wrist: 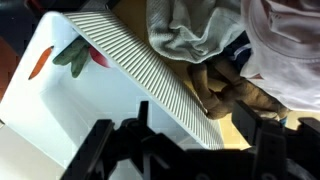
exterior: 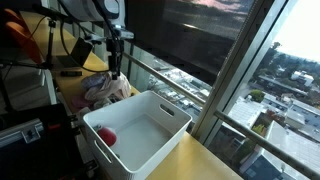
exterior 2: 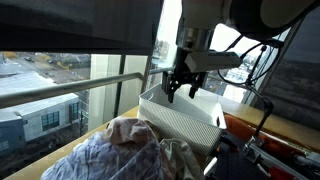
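One end effector, fingers spread, empty, hovers over cloth pile beside white bin.

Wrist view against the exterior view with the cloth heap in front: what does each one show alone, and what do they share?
Of these two, only the wrist view shows the red and green item on the white bin's floor. Only the exterior view shows the window railing, the buildings outside and the whole claw hanging from the arm. From there the inside of the bin is partly hidden. Both show the bin's ribbed wall, the cloth heap beside it and the open, empty claw above them.
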Tool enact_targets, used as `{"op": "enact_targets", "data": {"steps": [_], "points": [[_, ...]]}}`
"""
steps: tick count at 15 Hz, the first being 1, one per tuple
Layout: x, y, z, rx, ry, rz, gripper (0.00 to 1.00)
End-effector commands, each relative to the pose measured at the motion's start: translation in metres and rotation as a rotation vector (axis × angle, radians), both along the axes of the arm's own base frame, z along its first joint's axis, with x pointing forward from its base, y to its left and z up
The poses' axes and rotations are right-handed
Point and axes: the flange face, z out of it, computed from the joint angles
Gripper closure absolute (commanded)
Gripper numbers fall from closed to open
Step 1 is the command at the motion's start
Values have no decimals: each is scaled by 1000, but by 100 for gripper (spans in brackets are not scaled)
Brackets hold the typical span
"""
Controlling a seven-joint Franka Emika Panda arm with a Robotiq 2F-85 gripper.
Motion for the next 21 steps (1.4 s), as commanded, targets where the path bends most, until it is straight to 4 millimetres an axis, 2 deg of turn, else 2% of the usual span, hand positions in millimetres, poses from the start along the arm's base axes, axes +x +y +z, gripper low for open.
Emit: {"op": "enact_targets", "data": {"steps": [1, 4, 6, 8, 11, 17, 21], "points": [[11, -82, 14, 8, 5, -67, 0], [19, -153, 9, 31, 33, -122, 0], [20, -190, 1, 61, 60, -143, 0], [18, -214, -9, 102, 92, -149, 0], [11, -229, -34, 204, 155, -80, 0], [-15, -239, -96, 283, 251, 238, 0], [-31, -239, -126, 310, 332, 458, 0]]}}
